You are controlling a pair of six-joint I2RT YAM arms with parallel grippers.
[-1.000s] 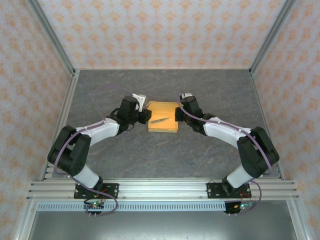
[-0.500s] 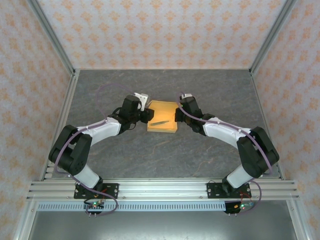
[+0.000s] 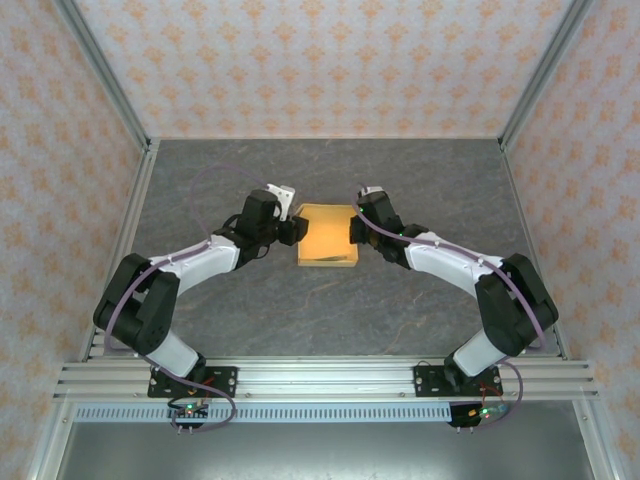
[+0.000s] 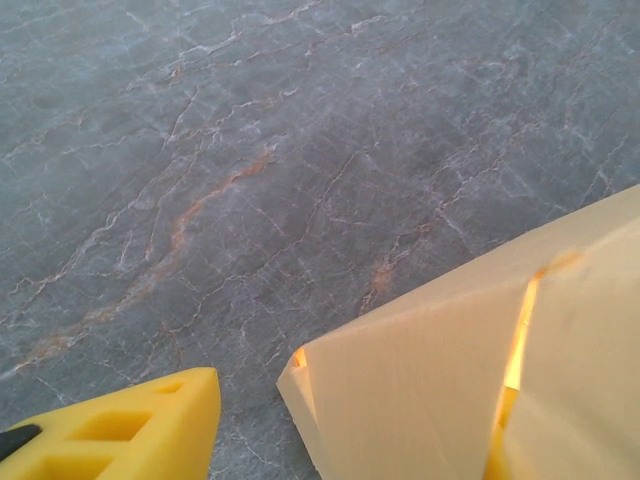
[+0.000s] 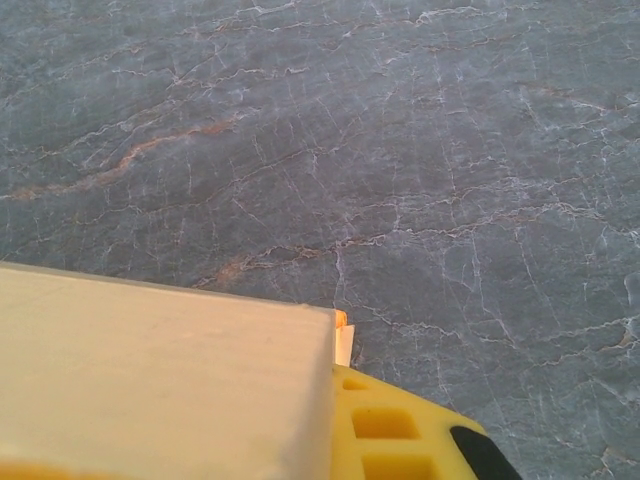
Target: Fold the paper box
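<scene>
On the grey marbled table (image 3: 420,180), midway between both arms, the paper box (image 3: 327,238) lies as an open tray with raised sides. The left gripper (image 3: 291,231) and right gripper (image 3: 354,229) flank its side edges. The left finger (image 4: 130,430) stands just apart from a corner and the right finger (image 5: 400,430) touches the edge. The left jaws are part open; the right jaw width cannot be told. Squaring the sides seems in hand; next likely needs even inward pressure.

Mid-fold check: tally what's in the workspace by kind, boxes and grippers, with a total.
Paper box: 1
Grippers: 2 (left gripper, right gripper), one at each side of the box
Total: 3
</scene>
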